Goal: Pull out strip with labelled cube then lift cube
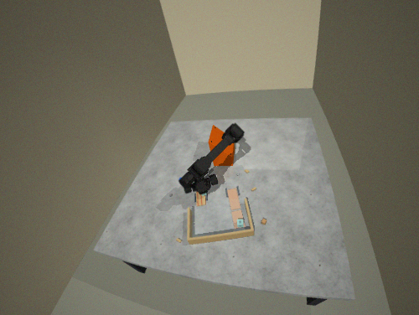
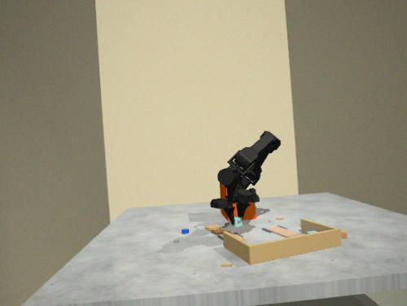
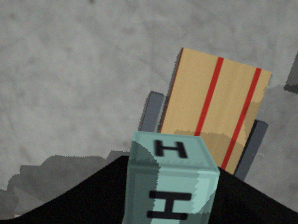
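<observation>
Near surface [image 1: 293,260] centre, top view: tool [image 1: 201,189] over pulled-out striped strip [image 1: 201,200], outside frame [image 1: 219,236]; other strip [image 1: 235,203] inside. Exterior view: cube [image 2: 238,221] low. Wrist view: tool pinching H cube [image 3: 173,185] above strip. Pull done; raising left.

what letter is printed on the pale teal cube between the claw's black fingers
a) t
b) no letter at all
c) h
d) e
c: in the wrist view the pale teal cube shows a black H on both visible faces, with the claw shut on it above the tan strip with two red stripes.
</observation>
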Motion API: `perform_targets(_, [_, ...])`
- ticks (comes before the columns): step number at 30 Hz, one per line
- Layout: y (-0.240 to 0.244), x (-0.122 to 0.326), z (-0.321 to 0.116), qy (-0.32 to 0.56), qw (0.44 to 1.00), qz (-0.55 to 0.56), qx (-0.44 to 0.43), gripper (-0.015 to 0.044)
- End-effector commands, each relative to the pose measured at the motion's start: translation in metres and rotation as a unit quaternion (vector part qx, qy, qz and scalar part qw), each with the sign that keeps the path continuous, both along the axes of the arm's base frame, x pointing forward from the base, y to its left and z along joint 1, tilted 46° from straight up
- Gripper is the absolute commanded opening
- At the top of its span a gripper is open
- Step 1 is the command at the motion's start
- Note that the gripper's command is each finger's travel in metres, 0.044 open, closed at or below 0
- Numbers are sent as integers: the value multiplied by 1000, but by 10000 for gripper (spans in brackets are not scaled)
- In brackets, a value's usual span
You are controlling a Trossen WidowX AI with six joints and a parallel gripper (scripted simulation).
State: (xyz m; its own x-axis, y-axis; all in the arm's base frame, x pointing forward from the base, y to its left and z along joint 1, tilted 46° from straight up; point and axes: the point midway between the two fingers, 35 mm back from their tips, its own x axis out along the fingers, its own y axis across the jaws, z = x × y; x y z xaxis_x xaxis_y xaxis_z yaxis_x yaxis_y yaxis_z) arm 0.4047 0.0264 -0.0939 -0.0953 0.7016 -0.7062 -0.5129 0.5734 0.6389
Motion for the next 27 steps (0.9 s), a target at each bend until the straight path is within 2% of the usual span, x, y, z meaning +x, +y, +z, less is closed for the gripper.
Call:
perform_targets(1, [-4,-13,5,3,1000,1,-1,0])
perform_targets(27, [-6,-86,16,5,1000,1,-1,0])
